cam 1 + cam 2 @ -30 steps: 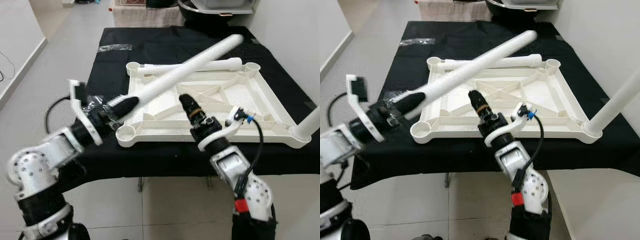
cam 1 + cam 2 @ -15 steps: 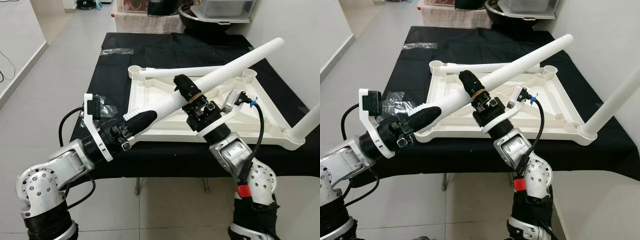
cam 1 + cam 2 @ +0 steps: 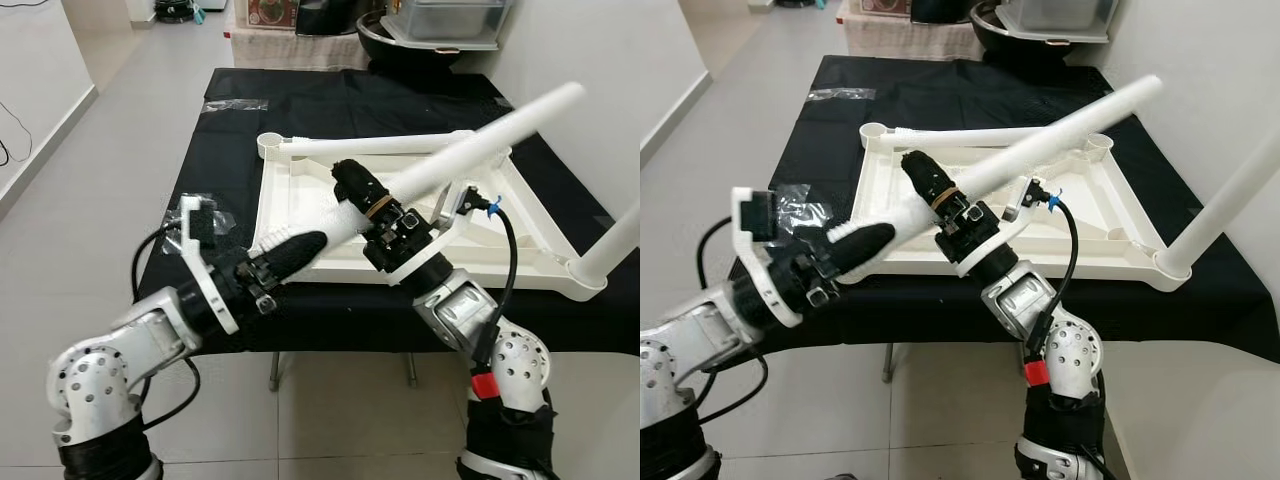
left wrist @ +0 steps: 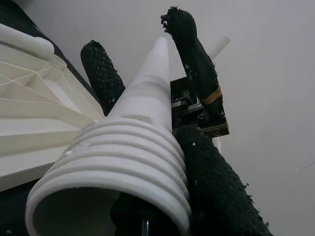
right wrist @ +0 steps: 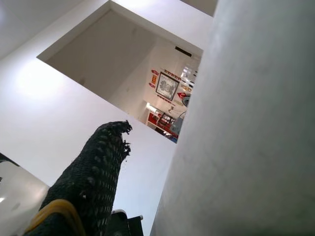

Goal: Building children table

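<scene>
Gripping the ribbed, threaded end of a long white table leg (image 3: 470, 150), the left gripper (image 3: 290, 252) has its black fingers (image 4: 206, 196) clamped around it, low and just in front of the near left corner of the upturned white tabletop (image 3: 520, 215). Further along the leg, the right gripper (image 3: 352, 186) closes on the shaft (one finger (image 5: 88, 182) lies beside the white tube). The leg slants up and away to the right above the tabletop, which lies on a black-covered table (image 3: 330, 95). A second leg (image 3: 375, 146) lies along the tabletop's far rim. At the near right corner, a third leg (image 3: 615, 245) stands in its socket.
</scene>
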